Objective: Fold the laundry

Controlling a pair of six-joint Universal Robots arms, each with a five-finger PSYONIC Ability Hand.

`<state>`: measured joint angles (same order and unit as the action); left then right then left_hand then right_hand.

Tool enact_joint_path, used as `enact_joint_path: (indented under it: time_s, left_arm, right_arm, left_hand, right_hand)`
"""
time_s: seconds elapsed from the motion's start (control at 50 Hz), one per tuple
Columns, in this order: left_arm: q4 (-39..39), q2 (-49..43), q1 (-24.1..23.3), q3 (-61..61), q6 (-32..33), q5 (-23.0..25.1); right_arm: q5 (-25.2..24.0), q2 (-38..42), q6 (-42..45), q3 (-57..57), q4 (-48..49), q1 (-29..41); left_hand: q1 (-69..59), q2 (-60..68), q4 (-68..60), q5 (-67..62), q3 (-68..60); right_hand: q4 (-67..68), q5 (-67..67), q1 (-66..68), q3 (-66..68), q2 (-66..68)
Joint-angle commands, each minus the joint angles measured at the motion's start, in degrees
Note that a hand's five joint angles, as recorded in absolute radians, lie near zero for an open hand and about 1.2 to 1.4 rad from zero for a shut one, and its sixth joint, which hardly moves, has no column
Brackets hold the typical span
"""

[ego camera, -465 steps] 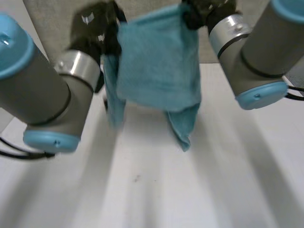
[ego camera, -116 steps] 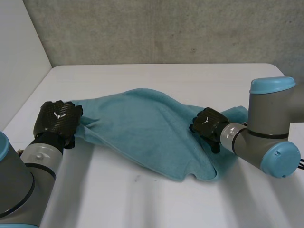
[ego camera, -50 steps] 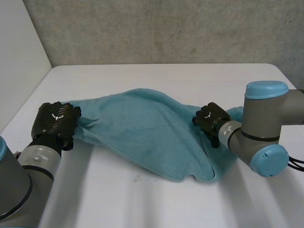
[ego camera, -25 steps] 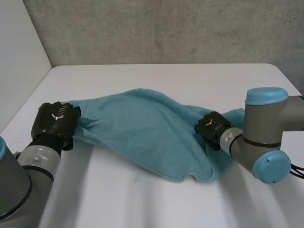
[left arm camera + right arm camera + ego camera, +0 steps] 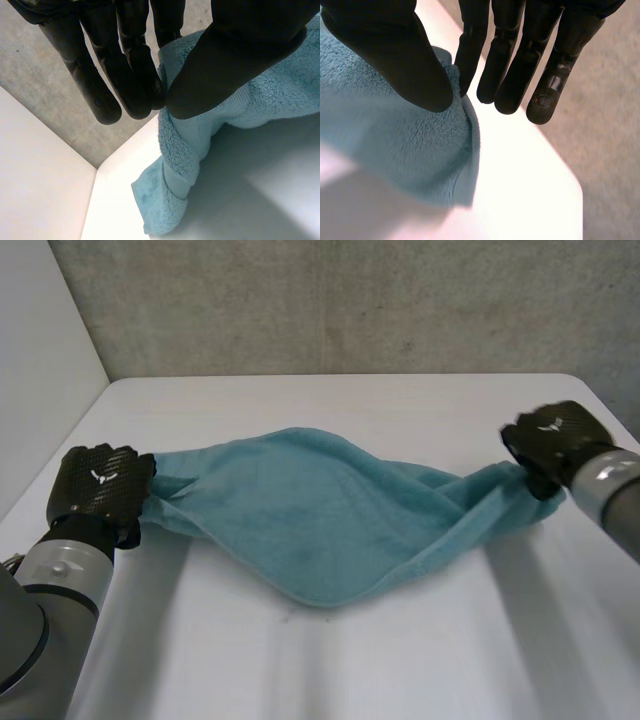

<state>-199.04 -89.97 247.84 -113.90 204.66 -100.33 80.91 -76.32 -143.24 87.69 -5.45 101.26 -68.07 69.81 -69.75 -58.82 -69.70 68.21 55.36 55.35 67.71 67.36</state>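
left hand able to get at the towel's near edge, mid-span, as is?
Probably not. The left hand pinches the towel at its left end, the right hand at its right end. Nothing blocks the path, but it would have to let go first.

You had the towel point(image 5: 320, 510) lying sideways across the table point(image 5: 330, 400), its middle resting on it. The left hand point(image 5: 95, 485) sat at the towel's left end, the right hand point(image 5: 550, 440) at its right end. The wall point(image 5: 350, 300) stood behind the towel.

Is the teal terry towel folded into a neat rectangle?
No, the teal terry towel lies stretched between the left hand and right hand, ends bunched.
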Motion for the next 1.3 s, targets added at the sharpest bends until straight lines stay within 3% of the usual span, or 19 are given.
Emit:
enact_joint_path:
  time_s: [0.02, 0.1, 0.28, 0.38, 0.48, 0.5, 0.54, 0.6, 0.62, 0.7, 0.74, 0.82, 0.96, 1.1, 1.12, 1.14, 1.16, 1.18, 1.3]
  left_arm:
    - [2.69, 0.5, 0.89, -1.41, 0.39, 0.05]
    - [4.27, -0.73, 2.2, -1.76, 0.39, 0.66]
    - [4.36, -10.66, 4.14, 3.16, 0.83, 5.67]
    - [3.65, -16.38, 3.97, 13.18, 3.56, 5.94]
    - [2.61, -21.64, 3.09, 37.9, 5.76, 5.85]
    - [2.6, -21.65, 3.09, 37.97, 5.75, 5.85]
    - [-1.33, -22.7, 3.0, 50.3, 3.92, 5.76]
    - [-5.4, -22.62, 2.91, 54.58, 2.24, 5.76]
    - [-10.44, -22.27, 3.0, 56.84, 0.32, 5.67]
    - [-22.59, -18.76, 3.61, 56.61, -1.89, 4.97]
    - [-23.58, -18.05, 3.79, 54.86, -2.15, 4.36]
    - [-22.98, -17.43, 4.05, 49.48, -2.24, 3.91]
    - [-19.29, -16.12, 7.48, 30.62, -2.42, 3.65]
    - [-17.97, -16.02, 7.05, 18.13, -1.81, 4.44]
    - [-17.97, -15.59, 6.78, 16.28, -1.89, 4.53]
    - [-17.97, -15.58, 6.78, 16.26, -1.89, 4.53]
    - [-17.88, -14.45, 6.69, 15.04, -2.07, 4.44]
    - [-17.88, -12.27, 6.6, 14.07, -2.07, 4.53]
    - [-17.61, -5.65, 6.34, 13.44, -2.07, 4.53]
  right_arm:
    - [-0.49, -5.68, 9.12, 6.09, -14.06, -6.34]
    - [-0.4, -5.95, 15.52, 11.17, -17.31, -8.62]
    - [-0.4, -4.01, 16.32, 10.57, -11.69, -8.45]
    - [0.74, 1.16, 8.71, -5.1, -4.23, -5.73]
    - [1.88, 3.45, -1.05, -24.16, -1.94, -3.7]
    - [1.89, 3.46, -1.08, -24.23, -1.93, -3.7]
    - [4.16, 3.98, -7.2, -35.34, 3.66, -3.26]
    - [5.49, 3.9, -10.04, -38.91, 7.65, -3.17]
    - [6.88, 3.63, -12.39, -40.3, 11.65, -3.52]
    - [9.18, 0.48, -14.79, -36.99, 20.98, -3.35]
    - [8.83, -0.84, -14.7, -34.02, 21.79, -3.17]
    - [7.16, -2.34, -14.53, -26.69, 21.45, -3.17]
    - [-1.7, -5.07, -14.26, -7.13, 21.45, -3.7]
    - [-4.62, -4.98, -14.17, 3.72, 20.74, -3.7]
    - [-4.79, -4.81, -14.17, 5.37, 20.22, -3.53]
    - [-4.79, -4.81, -14.17, 5.39, 20.22, -3.52]
    - [-4.71, -4.54, -14.17, 6.26, 19.26, -3.26]
    - [-4.36, -3.85, -14.17, 6.62, 18.2, -3.09]
    - [-4.36, -0.15, -16.54, 3.73, 14.86, -0.29]
  left_hand:
    - [-11.93, 10.19, -10.25, -11.18, -10.3]
    - [-11.93, 10.19, -10.25, -11.18, -10.3]
    - [-11.93, 10.19, -10.25, -11.18, -10.3]
    - [-11.93, 10.19, -10.25, -11.18, -10.3]
    - [-11.93, 10.19, -10.25, -11.18, -10.3]
    - [-11.93, 10.19, -10.25, -11.18, -10.3]
    - [-11.93, 10.19, -10.25, -11.18, -10.3]
    - [-11.93, 10.19, -10.25, -11.18, -10.3]
    - [-11.93, 10.19, -10.25, -11.18, -10.3]
    - [-11.93, 10.19, -10.25, -11.18, -10.3]
    - [-11.93, 10.19, -10.25, -11.18, -10.3]
    - [-11.93, 10.19, -10.25, -11.18, -10.3]
    - [-11.93, 10.19, -10.25, -11.18, -10.3]
    - [-11.93, 10.19, -10.25, -11.18, -10.3]
    - [-11.93, 10.19, -10.25, -11.18, -10.3]
    - [-11.93, 10.19, -10.25, -11.18, -10.3]
    - [-11.93, 10.19, -10.25, -11.18, -10.3]
    - [-11.93, 10.19, -10.25, -11.18, -10.3]
    - [-11.93, 10.19, -10.25, -11.18, -10.3]
  right_hand:
    - [11.79, 14.64, 24.65, 12.29, 12.64]
    - [11.79, 14.64, 24.65, 12.29, 12.64]
    - [11.79, 14.64, 24.65, 12.29, 12.64]
    - [11.79, 14.64, 24.65, 12.29, 12.64]
    - [11.79, 14.64, 24.65, 12.29, 12.64]
    - [11.79, 14.64, 24.65, 12.29, 12.64]
    - [11.79, 14.64, 24.65, 12.29, 12.64]
    - [11.79, 14.64, 24.65, 12.29, 12.64]
    - [11.79, 14.64, 24.65, 12.29, 12.64]
    - [11.79, 14.64, 24.65, 12.29, 12.64]
    - [11.79, 14.64, 24.65, 12.29, 12.64]
    - [11.79, 14.64, 24.65, 12.29, 12.64]
    - [11.79, 14.64, 24.65, 12.29, 12.64]
    - [10.51, 13.35, 23.36, 11.01, 11.36]
    - [-11.48, -8.63, 1.38, -10.97, -10.63]
    - [-11.7, -8.85, 1.16, -11.19, -10.85]
    - [-32.35, -29.5, -19.49, -31.84, -31.5]
    - [-42.88, -40.03, -30.03, -42.38, -42.03]
    - [-58.21, -55.36, -45.35, -57.71, -57.36]
